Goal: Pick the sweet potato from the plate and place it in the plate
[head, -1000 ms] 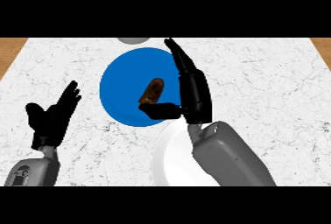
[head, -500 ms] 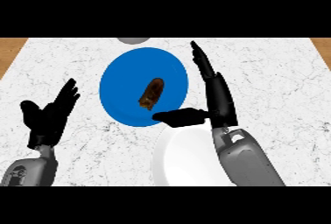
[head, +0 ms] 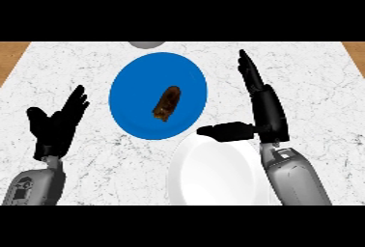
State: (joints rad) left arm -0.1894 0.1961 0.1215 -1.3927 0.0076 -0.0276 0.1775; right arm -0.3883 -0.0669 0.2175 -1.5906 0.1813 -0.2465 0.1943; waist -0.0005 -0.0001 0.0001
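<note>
My left hand (head: 53, 126) rests open near the left edge of the desk (head: 314, 72), fingers up, holding nothing. Next over, the sweet potato (head: 167, 102) lies on the blue plate (head: 135, 82), near its middle, its long axis running from lower left to upper right, tilted only a little off straight away from me. The white plate (head: 214, 178) sits just below and right of the blue one, nothing on it. My right hand (head: 262, 103) stands open and empty, fingers straight, thumb out over the white plate's upper rim. The potato lies to its left, and this hand is the nearer.
</note>
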